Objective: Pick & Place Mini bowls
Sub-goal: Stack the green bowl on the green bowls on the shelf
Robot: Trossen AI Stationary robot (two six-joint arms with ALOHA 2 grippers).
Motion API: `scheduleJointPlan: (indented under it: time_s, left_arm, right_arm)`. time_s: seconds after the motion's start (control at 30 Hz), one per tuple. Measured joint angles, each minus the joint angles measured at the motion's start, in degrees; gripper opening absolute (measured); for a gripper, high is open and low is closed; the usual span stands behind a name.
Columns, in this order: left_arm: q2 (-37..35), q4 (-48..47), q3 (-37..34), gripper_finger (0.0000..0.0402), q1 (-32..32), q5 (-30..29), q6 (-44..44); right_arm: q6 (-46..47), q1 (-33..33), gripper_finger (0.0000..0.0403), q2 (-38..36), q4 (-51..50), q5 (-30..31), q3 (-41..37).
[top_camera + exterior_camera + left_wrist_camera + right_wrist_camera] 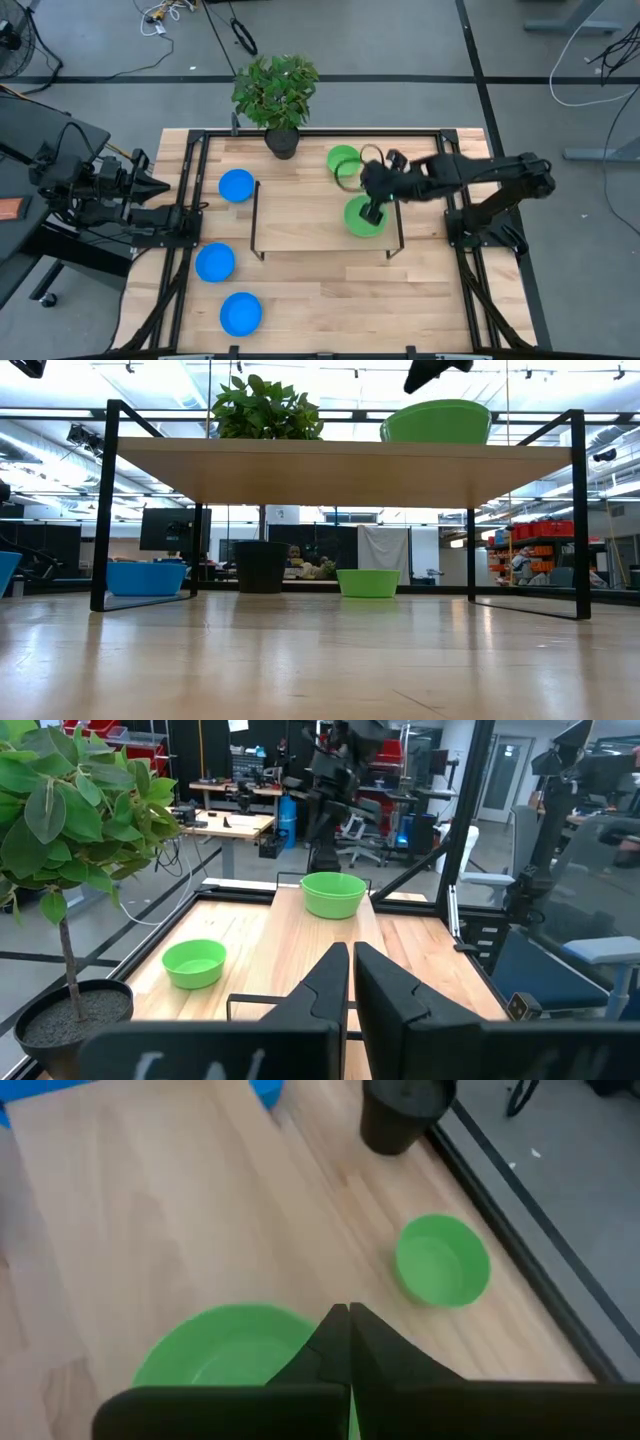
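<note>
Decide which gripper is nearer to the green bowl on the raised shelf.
The right. The right gripper is directly over the green bowl on the shelf, at its rim. The left gripper waits at the table's left edge, well away from it.

Plant (276, 92) beside open shelf top (300, 210)

Leafy plant (276, 90) in dark pot (282, 142); wooden riser shelf (300, 215).

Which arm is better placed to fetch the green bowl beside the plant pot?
Right. The right gripper hovers near that green bowl; the left gripper waits at the table's far left edge.
</note>
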Motion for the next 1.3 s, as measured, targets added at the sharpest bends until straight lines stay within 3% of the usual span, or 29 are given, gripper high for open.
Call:
scheduleJointPlan:
  time_s: [0.63, 1.3]
  left_arm:
    - [0.00, -0.01, 0.00, 0.0023, 0.00, 0.00, 0.00]
    - [-0.01, -0.01, 0.00, 0.0023, -0.01, -0.01, 0.02]
  right_arm:
    - [-10.80, -27.14, 0.0000, 1.53, 4.66, -19.78, 4.43]
    - [-15.13, -38.71, 0.0012, 12.84, 6.86, -23.24, 3.21]
